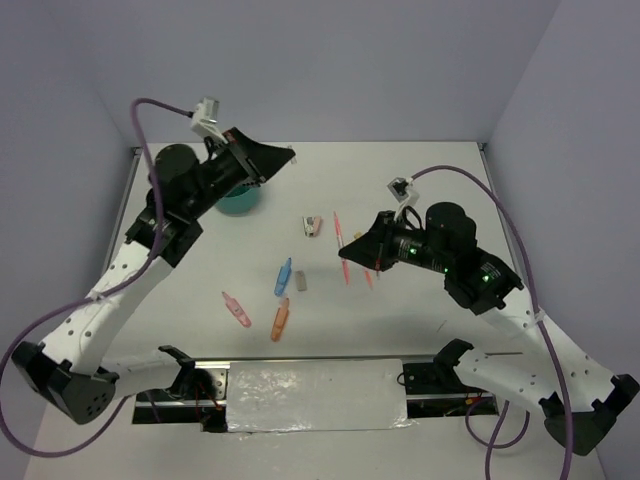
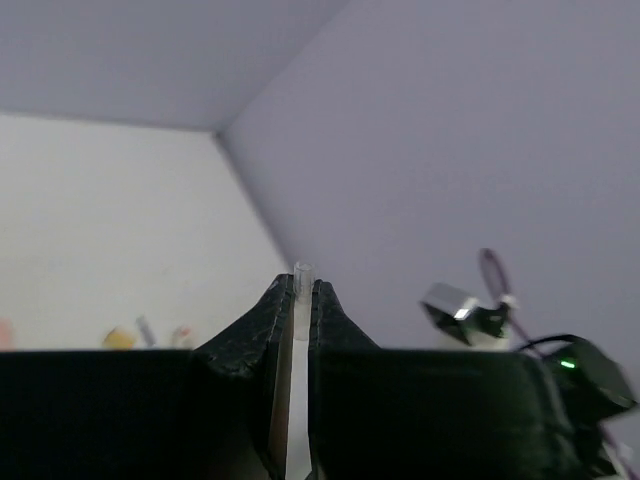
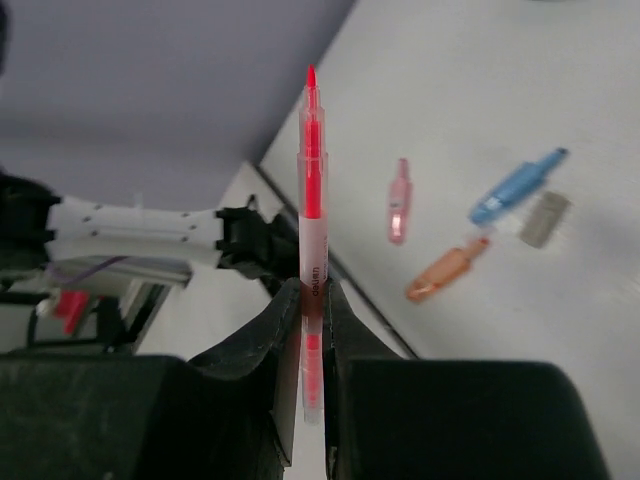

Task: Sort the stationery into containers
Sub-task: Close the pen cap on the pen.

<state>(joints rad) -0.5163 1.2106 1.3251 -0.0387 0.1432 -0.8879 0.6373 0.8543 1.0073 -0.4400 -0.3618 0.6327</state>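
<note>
**Right gripper** [image 3: 312, 300]: jaws closed on the barrel of a thin translucent red-orange plastic pen [image 3: 312, 190]. The pen's tip points away from the wrist, and it is held over the white table [image 1: 350, 170], right of its middle.

**Left gripper** [image 2: 297, 292]: jaws drawn almost together on a thin clear-white stick-like item [image 2: 302, 270], whose kind cannot be told. It is raised near the middle of the table's far edge, just beside the round teal plastic organiser [image 1: 240, 205]. The arm largely hides the organiser, so its contents are not visible.

**Loose at the table's middle:**
- a stubby blue marker [image 1: 284, 277]
- a stubby orange marker [image 1: 281, 320]
- a stubby pink marker [image 1: 236, 310]
- a small grey eraser [image 1: 302, 282]
- a small metallic clip [image 1: 313, 227]

**Progress, as judged:** sorting is under way. Two items are in hand but not yet deposited, and at least five remain to be collected.
</note>
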